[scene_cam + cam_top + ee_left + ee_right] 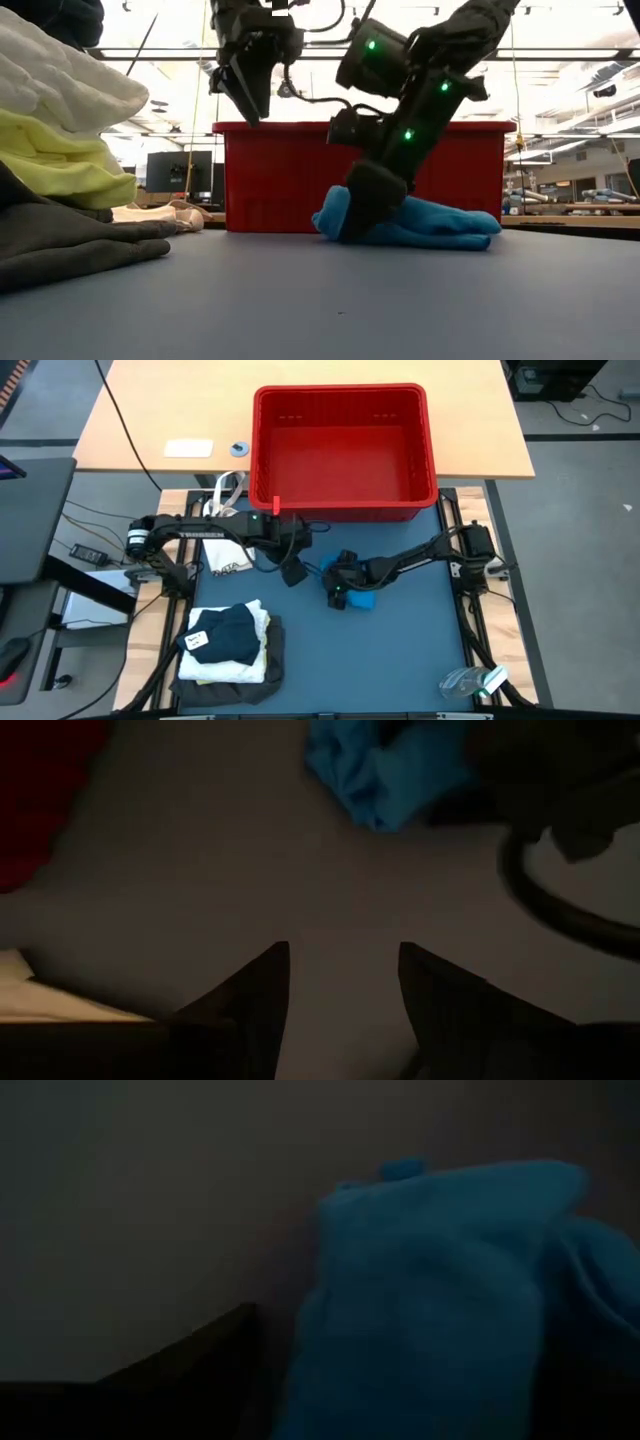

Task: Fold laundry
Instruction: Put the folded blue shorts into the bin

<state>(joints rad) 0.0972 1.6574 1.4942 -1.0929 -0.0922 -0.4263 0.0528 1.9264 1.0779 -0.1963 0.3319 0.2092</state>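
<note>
**Right gripper down on the blue cloth**

The right gripper (362, 222) is low at the blue cloth (425, 222), its fingers spread wide with the cloth's end between them. The cloth lies on the table (400, 650), just in front of the red basket (345, 452). The left gripper (250, 100) hangs above the table beside the cloth, fingers apart, holding nothing. The folded pile (232, 645) sits well away from the cloth.

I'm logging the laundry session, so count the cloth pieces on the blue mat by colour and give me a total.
Blue: 1, the small blue piece beside the right end effector.
Navy: 1, navy garment topping the stack.
White: 2, white cloth in the stack and printed white cloth by the left arm.
Yellow: 1, yellow layer.
Dark grey: 1, grey garment at the bottom.
Total: 6
</note>
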